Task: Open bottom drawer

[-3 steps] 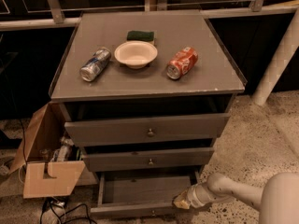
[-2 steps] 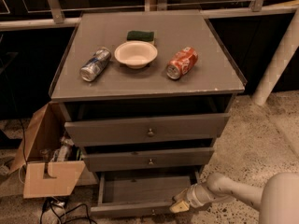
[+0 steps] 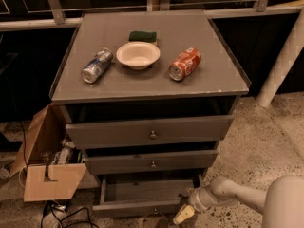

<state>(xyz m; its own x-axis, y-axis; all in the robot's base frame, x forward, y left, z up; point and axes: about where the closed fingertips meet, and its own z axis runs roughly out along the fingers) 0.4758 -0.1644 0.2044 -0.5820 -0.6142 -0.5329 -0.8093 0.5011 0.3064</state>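
The bottom drawer [image 3: 142,206] is the lowest and slimmest of three grey drawers in the cabinet. It stands pulled out, and its plain grey floor [image 3: 147,190] shows. Its knob is not clearly visible. My gripper [image 3: 184,214] is at the drawer's front right corner, low by the floor, at the end of my white arm [image 3: 228,194], which comes in from the right. The mid-sized drawer [image 3: 152,161] and the tallest top drawer [image 3: 149,131] are each slightly out.
On the cabinet top [image 3: 213,80] lie a blue can [image 3: 97,66], a white bowl [image 3: 138,54], a green sponge [image 3: 143,35] and an orange can [image 3: 185,63]. An open cardboard box [image 3: 47,175] stands to the left with cables [image 3: 61,215] below it. A white post [image 3: 285,56] stands to the right.
My gripper has opened wider at the bottom drawer's front right corner. The drawer is still pulled out.
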